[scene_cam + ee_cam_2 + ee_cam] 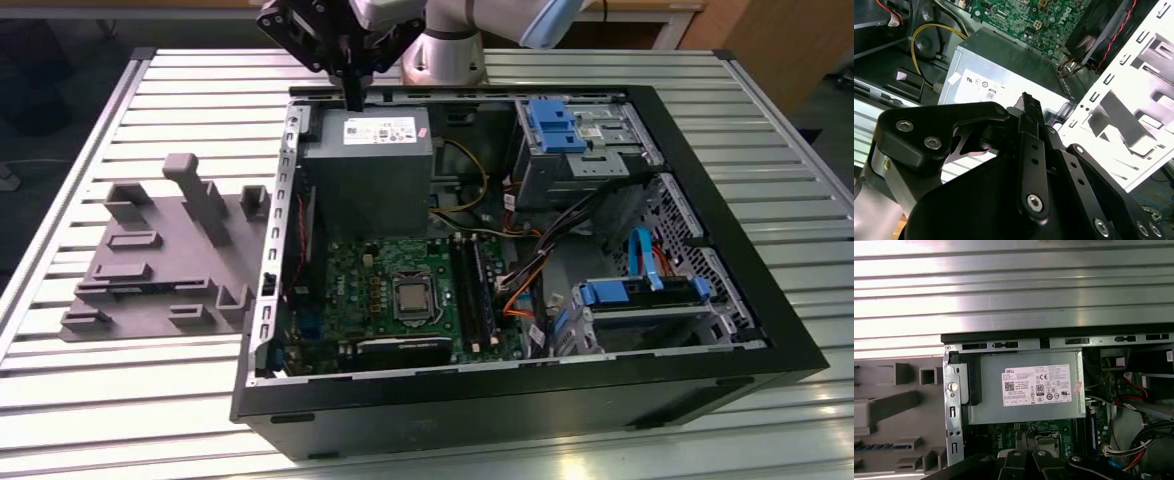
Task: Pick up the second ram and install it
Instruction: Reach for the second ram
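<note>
Pincer [354, 97]: clenched, apparently on nothing, above the far end of the power supply [367, 170] in the open computer case [534, 405] | second ram [883, 446]: seemingly the bluish strip in the grey holder block [160, 250], left of the case on the tabletop [134, 400] | Progress: ram not yet picked up or installed in the motherboard slots [474, 290].

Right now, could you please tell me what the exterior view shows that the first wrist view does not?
The exterior view adds the blue drive brackets and the case's whole black frame. The first wrist view adds what may be the second ram, a bluish strip in the grey holder block. Both show the power supply and that holder block.
</note>
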`<state>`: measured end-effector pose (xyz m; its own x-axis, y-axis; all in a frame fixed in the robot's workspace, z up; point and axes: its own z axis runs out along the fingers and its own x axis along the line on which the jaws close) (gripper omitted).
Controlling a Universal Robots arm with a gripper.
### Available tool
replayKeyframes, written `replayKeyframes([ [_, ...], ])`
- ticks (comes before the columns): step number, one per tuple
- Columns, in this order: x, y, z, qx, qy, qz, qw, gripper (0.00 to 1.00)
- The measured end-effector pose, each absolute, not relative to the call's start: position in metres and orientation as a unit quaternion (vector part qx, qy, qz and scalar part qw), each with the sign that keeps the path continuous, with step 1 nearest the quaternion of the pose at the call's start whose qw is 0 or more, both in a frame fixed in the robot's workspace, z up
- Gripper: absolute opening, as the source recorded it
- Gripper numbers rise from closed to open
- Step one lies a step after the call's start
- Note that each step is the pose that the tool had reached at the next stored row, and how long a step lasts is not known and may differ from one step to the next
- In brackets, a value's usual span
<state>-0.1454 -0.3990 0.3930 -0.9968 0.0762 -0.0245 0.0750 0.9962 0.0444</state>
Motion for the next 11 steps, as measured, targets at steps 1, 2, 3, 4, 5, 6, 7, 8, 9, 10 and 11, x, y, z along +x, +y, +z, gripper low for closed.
replayKeyframes([
  [1,-0.1459,-0.3990,0.3930,0.038,0.999,0.022,0.013,0.11],
  [2,-0.1464,-0.3989,0.3930,0.038,0.999,0.022,0.013,0.11],
  [3,-0.1469,-0.3989,0.3930,0.038,0.999,0.022,0.013,0.11],
  [4,-0.1474,-0.3989,0.3930,0.038,0.999,0.022,0.013,0.11],
  [5,-0.1477,-0.3989,0.3930,0.038,0.999,0.022,0.013,0.11],
  [6,-0.1480,-0.3989,0.3930,0.038,0.999,0.022,0.013,0.11],
  [7,-0.1480,-0.3989,0.3930,0.038,0.999,0.022,0.013,0.11],
  [8,-0.1481,-0.3989,0.3930,0.038,0.999,0.022,0.013,0.11],
  [9,-0.1481,-0.3989,0.3930,0.038,0.999,0.022,0.013,0.11],
  [10,-0.1482,-0.3989,0.3930,0.038,0.999,0.022,0.013,0.11],
  [11,-0.1482,-0.3989,0.3930,0.038,0.999,0.022,0.013,0.11],
])
